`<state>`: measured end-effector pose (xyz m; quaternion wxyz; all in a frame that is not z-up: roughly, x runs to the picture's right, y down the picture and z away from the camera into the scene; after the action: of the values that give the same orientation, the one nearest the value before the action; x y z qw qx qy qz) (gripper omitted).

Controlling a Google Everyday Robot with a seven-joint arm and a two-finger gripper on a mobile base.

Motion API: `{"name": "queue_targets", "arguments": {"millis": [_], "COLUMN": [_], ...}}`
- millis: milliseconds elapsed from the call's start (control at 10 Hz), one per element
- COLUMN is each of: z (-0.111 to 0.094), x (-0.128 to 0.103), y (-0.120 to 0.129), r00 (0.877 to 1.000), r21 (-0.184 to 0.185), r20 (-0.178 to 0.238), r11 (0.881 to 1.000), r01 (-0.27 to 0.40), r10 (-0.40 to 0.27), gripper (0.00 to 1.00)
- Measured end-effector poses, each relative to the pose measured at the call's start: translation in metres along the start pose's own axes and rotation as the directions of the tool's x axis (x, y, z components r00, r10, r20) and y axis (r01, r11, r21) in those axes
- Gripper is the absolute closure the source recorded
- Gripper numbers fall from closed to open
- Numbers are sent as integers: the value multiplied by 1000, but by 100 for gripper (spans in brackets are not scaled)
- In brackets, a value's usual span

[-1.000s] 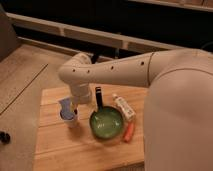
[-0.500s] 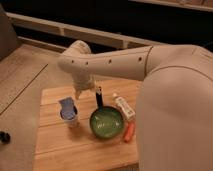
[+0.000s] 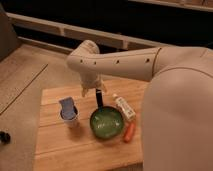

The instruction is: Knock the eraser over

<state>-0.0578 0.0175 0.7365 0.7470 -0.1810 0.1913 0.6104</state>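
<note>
A blue block that looks like the eraser (image 3: 66,105) stands upright at the left of the wooden table (image 3: 60,145), leaning against a small pale cup (image 3: 70,116). My gripper (image 3: 93,90) hangs below the white arm's wrist (image 3: 90,60). It is above the table's back middle, to the right of and behind the eraser and apart from it. It is just over the black handle (image 3: 99,96) of a green pan (image 3: 106,123).
A white packet or bottle (image 3: 124,107) lies right of the pan, with an orange carrot (image 3: 129,131) in front of it. My large white arm covers the table's right side. A floor and a dark wall with rails lie behind.
The gripper has moved from beside the cup and eraser to the right and back, towards the pan's handle. The eraser and cup stay in the same place.
</note>
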Motion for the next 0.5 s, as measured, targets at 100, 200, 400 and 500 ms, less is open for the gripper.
{"name": "queue_targets", "arguments": {"millis": [100,200,400,500], "z": [0,10,29,35], "x": [0,4,3,-1], "y": [-2,-2,-17,-30], "r00": [1000,1000,999,998], "r21": [1,5,25,41], "r20": [-1,-14,-15,-7], "r11": [1000,1000,998,997], "r01": [-3,-16,-50,-59], "r10": [3,16,50,60], "gripper": [35,35,35,35]}}
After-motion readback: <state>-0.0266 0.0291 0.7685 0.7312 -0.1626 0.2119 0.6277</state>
